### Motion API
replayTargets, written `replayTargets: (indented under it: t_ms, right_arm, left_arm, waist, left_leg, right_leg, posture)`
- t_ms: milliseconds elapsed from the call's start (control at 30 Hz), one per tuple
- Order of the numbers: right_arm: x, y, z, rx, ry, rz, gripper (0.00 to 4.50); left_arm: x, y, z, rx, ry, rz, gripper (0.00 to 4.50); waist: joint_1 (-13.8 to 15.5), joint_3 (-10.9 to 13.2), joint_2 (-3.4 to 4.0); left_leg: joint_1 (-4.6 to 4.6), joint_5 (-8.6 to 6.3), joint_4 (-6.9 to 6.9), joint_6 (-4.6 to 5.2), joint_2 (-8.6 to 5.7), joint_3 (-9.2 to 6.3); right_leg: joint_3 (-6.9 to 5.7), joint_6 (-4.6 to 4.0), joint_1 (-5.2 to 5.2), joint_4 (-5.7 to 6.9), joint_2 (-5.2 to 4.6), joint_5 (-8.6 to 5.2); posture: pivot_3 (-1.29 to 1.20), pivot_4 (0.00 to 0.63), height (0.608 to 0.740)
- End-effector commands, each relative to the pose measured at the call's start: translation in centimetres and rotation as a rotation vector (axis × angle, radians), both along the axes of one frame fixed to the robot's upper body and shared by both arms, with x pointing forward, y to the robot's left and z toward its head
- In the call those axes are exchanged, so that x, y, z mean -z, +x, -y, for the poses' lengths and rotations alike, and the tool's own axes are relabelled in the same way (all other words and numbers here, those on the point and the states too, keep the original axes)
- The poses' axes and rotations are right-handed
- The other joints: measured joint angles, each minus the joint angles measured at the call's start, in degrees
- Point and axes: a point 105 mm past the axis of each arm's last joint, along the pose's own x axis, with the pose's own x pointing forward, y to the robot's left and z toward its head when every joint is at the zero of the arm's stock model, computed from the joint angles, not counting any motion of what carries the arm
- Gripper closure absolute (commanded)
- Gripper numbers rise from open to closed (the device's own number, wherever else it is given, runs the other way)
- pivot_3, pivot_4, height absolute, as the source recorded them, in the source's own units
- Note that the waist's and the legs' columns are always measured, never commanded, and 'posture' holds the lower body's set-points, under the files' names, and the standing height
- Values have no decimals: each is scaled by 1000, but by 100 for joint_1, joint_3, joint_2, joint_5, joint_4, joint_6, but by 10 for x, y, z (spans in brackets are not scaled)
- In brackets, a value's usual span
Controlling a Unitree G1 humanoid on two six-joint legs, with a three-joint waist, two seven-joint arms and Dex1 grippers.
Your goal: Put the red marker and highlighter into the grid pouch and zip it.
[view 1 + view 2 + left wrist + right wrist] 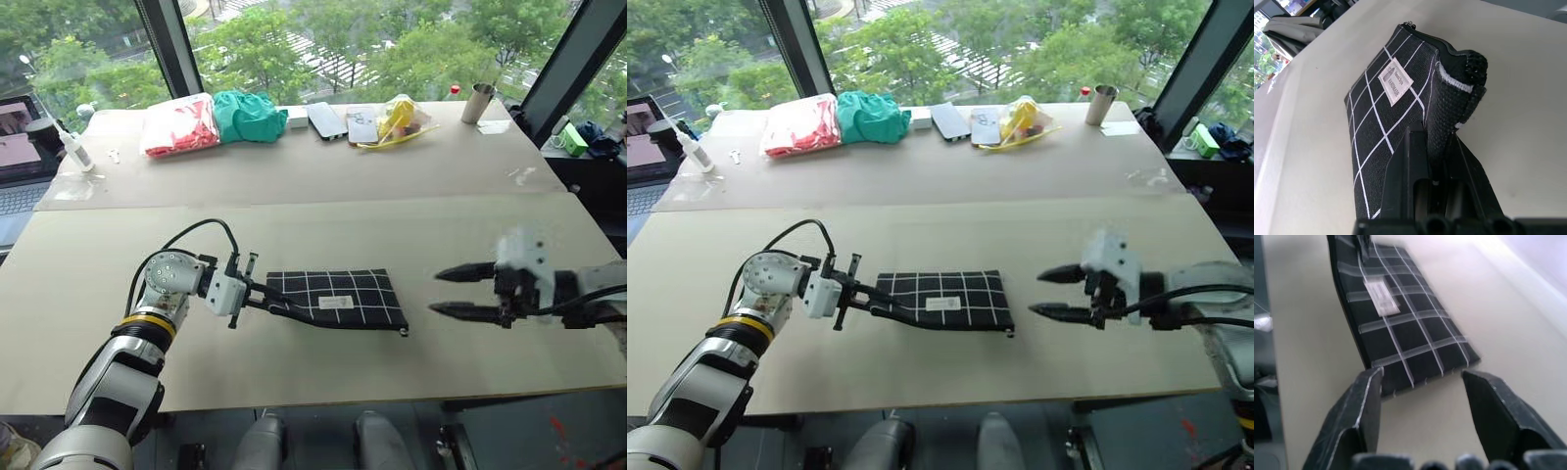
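**Pouch pinched at one end, right gripper clear**

Grid pouch [338, 298] lies flat on the near table [294, 235], roughly centre, long axis running 9 to 3 o'clock, white label [336, 303] face up. Its zipper edge is along the near side.

Left gripper [266, 298] at the pouch's 9 o'clock end, fingers [1413, 166] clenched on the fabric there. In the left wrist view that corner is bunched and lifted off the tabletop between the fingers.

Right gripper [453, 292] at 3 o'clock of the pouch, apart from it, fingers spread, grasping nothing. It points toward 9 o'clock, at the pouch's end.

Far table [294, 162], at 12 o'clock: red-and-white bag [181, 125], green cloth [248, 115], yellow packet [397, 120], metal cup [477, 103].

Marker and highlighter: cannot tell where they are.
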Motion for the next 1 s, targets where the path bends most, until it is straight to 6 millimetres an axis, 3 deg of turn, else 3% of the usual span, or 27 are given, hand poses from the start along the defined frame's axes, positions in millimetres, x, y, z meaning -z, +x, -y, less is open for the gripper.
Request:
replayTargets:
  t_ms: [33, 167, 600, 733, 900, 1000]
  right_arm:
    - [-19, -11, -7, -3, 90, 11, 1631]
    - [-19, -15, -9, 25, 116, -7, 1631]
    - [2, -11, -11, 59, 65, -57, 1564]
    - [3, -6, -6, 68, 65, -69, 1564]
    - [9, 1, -3, 57, 23, -88, 1564]
    - [13, 3, -1, 45, -16, -93, 1564]
  left_arm:
    - [-4, 1, -2, 13, -3, 54, 4500]
    - [1, 1, -6, 4, 20, 52, 4500]
    - [-33, 15, 11, 28, -71, 117, 95]
    - [-27, 13, -1, 16, -7, 97, 95]
    - [-16, 10, -44, -65, 181, 46, 95]
    - [-23, 14, -69, -167, 212, -2, 95]
  waist:
    - [41, 0, 0]
    - [94, 0, 0]
    - [88, 0, -1]
    - [70, 0, -1]
    - [-18, 0, 0]
    - [-24, 1, 0]
  left_leg:
    - [1, 0, 3, 0, 0, -1]
    - [0, 0, 11, 1, -4, 1]
    - [-2, -2, 19, 3, -4, 1]
    - [-2, -2, 18, 3, -3, 1]
    - [0, -2, 13, 4, 1, -2]
    - [0, -3, 12, 5, 1, -3]
  right_leg:
    - [0, 1, 3, -1, 0, 1]
    - [3, 5, 4, -1, -1, 3]
    - [2, 7, 5, 1, 0, 3]
    - [2, 7, 4, 1, 1, 3]
    - [2, 7, 2, 1, 6, 3]
    - [1, 8, 2, 1, 6, 3]
  posture:
    - [0, 150, 740]
    - [0, 150, 740]
    - [0, 150, 740]
    - [0, 150, 740]
    - [0, 150, 740]
    - [0, 150, 740]
